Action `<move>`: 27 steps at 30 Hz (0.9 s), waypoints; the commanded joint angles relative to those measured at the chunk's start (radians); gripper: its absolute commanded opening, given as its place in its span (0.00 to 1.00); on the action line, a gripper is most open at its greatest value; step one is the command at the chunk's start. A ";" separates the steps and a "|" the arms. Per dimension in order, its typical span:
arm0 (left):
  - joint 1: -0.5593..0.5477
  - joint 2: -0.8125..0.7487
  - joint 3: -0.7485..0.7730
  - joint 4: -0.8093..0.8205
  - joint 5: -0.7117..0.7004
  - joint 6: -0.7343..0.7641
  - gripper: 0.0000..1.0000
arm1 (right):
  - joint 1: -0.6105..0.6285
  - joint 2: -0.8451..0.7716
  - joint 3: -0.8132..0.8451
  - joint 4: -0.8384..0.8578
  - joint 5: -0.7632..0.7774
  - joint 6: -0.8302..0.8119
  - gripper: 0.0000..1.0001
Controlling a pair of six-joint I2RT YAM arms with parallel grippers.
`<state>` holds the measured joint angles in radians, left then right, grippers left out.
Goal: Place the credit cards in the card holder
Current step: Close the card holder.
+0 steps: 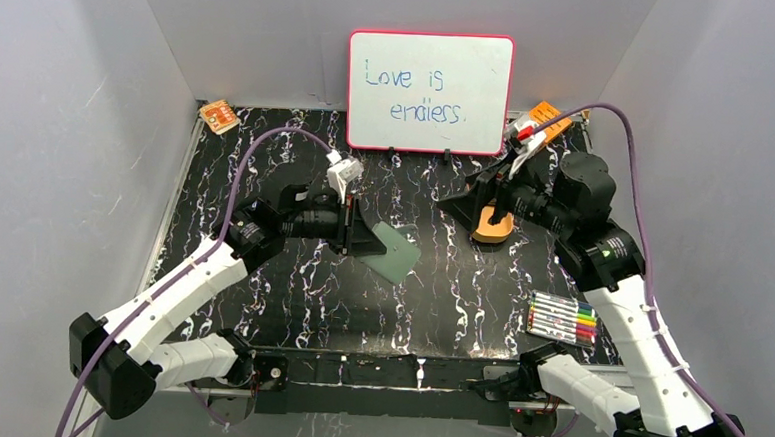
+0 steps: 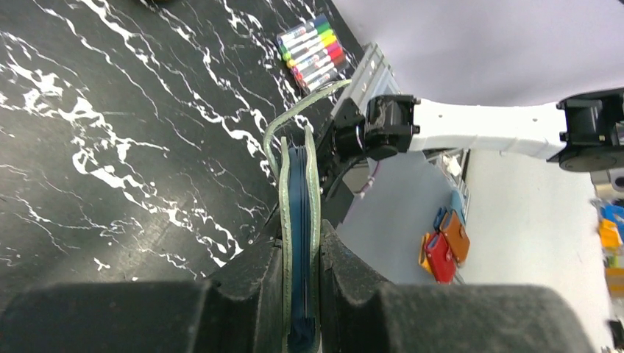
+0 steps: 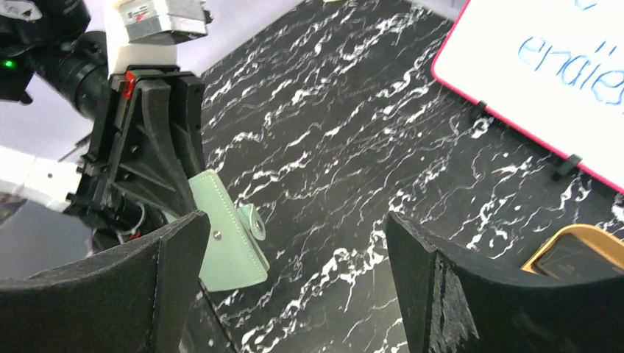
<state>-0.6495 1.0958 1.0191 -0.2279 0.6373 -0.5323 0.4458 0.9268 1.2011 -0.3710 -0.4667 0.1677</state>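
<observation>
The card holder [image 1: 394, 252], a grey-green sleeve with a snap strap, hangs above the middle of the table. My left gripper [image 1: 366, 234] is shut on it. In the left wrist view the card holder [image 2: 313, 169] stands edge-on between the fingers [image 2: 257, 272], its blue inside showing. My right gripper [image 3: 294, 220] is wide open with nothing in it, to the right of the card holder [image 3: 224, 239]. In the top view the right gripper [image 1: 465, 201] hovers by a tan tray [image 1: 493, 231]. One dark credit card [image 3: 578, 257] lies in that tray [image 3: 541, 254].
A whiteboard [image 1: 428, 90] stands at the back. A pack of coloured markers [image 1: 561, 319] lies front right. Orange booklets sit at the back left [image 1: 219, 117] and back right [image 1: 547, 117]. Grey walls close in both sides.
</observation>
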 commanded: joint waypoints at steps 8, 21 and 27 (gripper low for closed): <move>0.011 -0.068 -0.051 0.142 0.178 -0.001 0.00 | 0.028 0.046 0.000 -0.062 -0.313 -0.050 0.78; 0.011 -0.096 -0.048 0.177 0.165 -0.041 0.00 | 0.064 0.119 -0.003 -0.040 -0.417 -0.019 0.50; 0.011 -0.098 -0.053 0.183 0.161 -0.054 0.00 | 0.073 0.126 -0.007 -0.028 -0.413 -0.011 0.55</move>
<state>-0.6434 1.0321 0.9596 -0.0818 0.7738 -0.5697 0.5110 1.0554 1.1942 -0.4461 -0.8539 0.1486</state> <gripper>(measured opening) 0.141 0.477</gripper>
